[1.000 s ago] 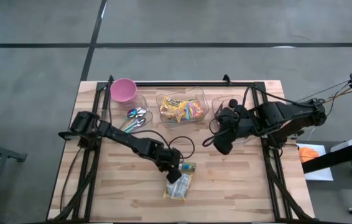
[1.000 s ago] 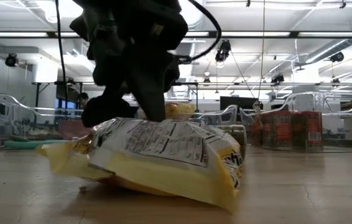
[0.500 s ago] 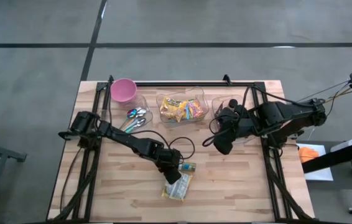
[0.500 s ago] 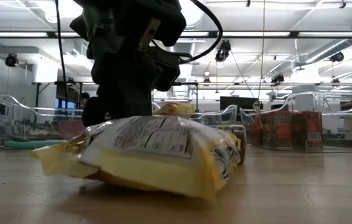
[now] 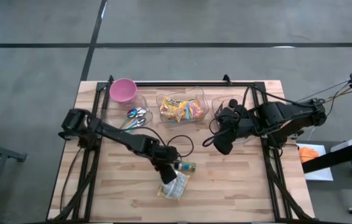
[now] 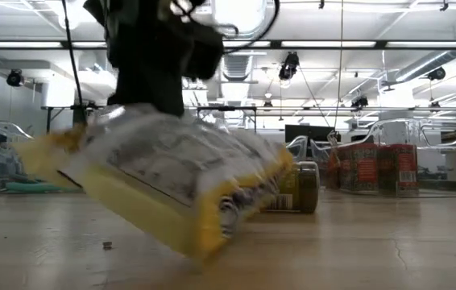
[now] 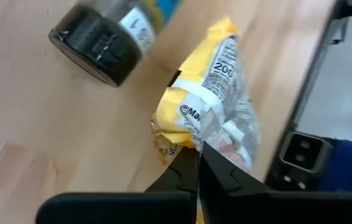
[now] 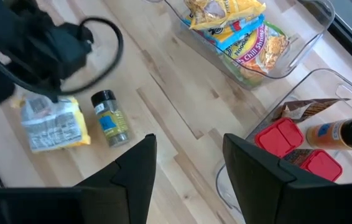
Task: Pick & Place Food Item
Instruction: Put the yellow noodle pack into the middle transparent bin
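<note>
left gripper (image 5: pixel 165 176) just clamped shut on the yellow snack bag (image 5: pixel 175 186) | bag now tilting up off table, hanging below jaws | right gripper (image 8: pixel 185 155) parked half-open, empty | next: carry it

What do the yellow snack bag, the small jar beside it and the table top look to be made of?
Yellow snack bag: thin glossy plastic film, it seems; it creases and glints, shut in the left gripper fingers.
Small jar: clear glass or plastic, hard to tell which, with a black cap, likely plastic, and a blue label.
Table top: pale wooden planks, matte, with visible grain and seams.
</note>
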Robot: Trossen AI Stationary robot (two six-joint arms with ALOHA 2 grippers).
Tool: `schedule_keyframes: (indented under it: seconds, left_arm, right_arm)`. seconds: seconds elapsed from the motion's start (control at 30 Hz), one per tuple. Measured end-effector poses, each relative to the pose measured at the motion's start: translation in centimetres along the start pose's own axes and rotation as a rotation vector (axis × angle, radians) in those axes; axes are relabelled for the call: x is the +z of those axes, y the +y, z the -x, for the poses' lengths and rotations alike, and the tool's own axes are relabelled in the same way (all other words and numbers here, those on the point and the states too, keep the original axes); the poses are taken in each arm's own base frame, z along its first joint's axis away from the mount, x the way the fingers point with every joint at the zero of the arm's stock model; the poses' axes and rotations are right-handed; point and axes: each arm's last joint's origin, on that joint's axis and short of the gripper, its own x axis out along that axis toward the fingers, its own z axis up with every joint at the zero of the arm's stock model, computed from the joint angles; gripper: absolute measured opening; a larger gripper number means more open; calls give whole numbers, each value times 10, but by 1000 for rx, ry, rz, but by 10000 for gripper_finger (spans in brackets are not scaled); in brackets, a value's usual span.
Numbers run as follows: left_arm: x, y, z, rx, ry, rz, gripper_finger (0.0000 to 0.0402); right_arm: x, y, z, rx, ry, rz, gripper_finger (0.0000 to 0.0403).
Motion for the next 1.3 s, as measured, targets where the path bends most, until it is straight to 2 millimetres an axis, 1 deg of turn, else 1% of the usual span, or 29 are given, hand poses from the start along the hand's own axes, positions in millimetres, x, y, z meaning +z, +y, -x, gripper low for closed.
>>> schedule_keyframes:
  seconds: [0.17,0.33,0.5,0.67,0.87,1.1,1.3]
  left_arm:
    - [-4,-10,31,-32,-34,-37,1]
    - [-10,-17,67,-29,-120,-60,1]
    - [-17,-13,96,48,-186,-68,0]
    - [-17,-6,121,89,-258,-45,0]
    - [-3,10,145,97,-342,-10,0]
    - [22,39,169,127,-452,63,0]
    - [40,60,191,95,-524,75,0]
  right_arm:
    - [0,0,0,0,0,4,182]
    - [0,0,0,-1,1,9,182]
    - [0,0,0,-2,0,8,182]
    - [0,0,0,-2,-1,5,182]
    - [0,0,0,-2,-3,-1,182]
    - [0,0,0,0,-6,-33,182]
    - [1,2,-1,4,-9,-52,182]
